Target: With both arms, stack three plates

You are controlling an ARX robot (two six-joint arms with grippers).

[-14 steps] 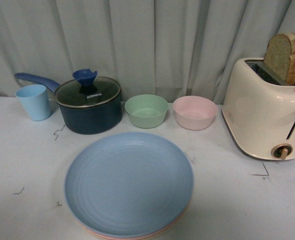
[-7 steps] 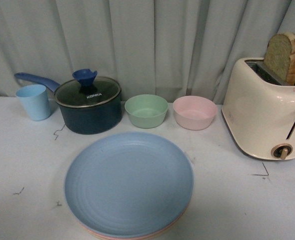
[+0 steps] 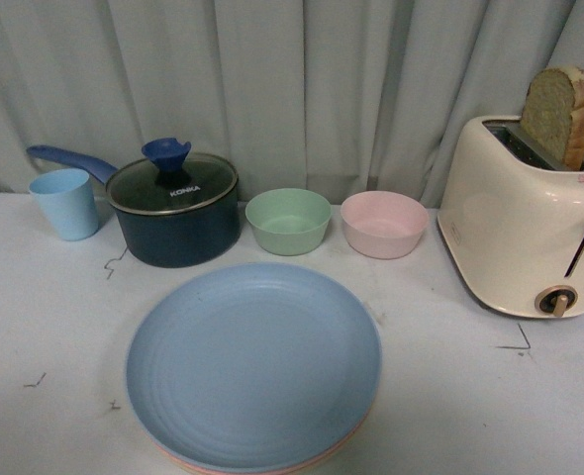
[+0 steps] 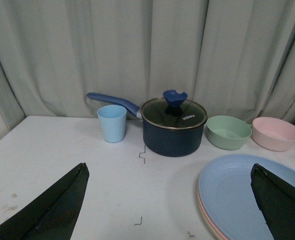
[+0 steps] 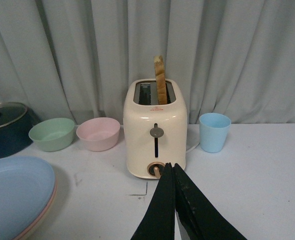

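Note:
The plates sit in one stack at the table's front centre. The light blue plate [image 3: 253, 362] lies on top, and pink and cream rims [image 3: 341, 450] peek out beneath it. The left wrist view catches the stack's blue plate [image 4: 247, 197] and its lower rims [image 4: 205, 220]. My left gripper [image 4: 168, 170] is open, its black fingers [image 4: 62, 200] wide apart above the table, left of the stack. My right gripper [image 5: 170, 167] is shut with nothing in it, over bare table in front of the toaster; the blue plate [image 5: 15, 192] lies off to one side. Neither arm shows in the front view.
Behind the stack stand a dark blue lidded saucepan [image 3: 173, 210], a light blue cup [image 3: 66, 203], a green bowl [image 3: 288, 220] and a pink bowl [image 3: 384, 224]. A cream toaster [image 3: 525, 230] with a bread slice [image 3: 557, 114] is at right. Another blue cup [image 5: 214, 131] stands beyond it.

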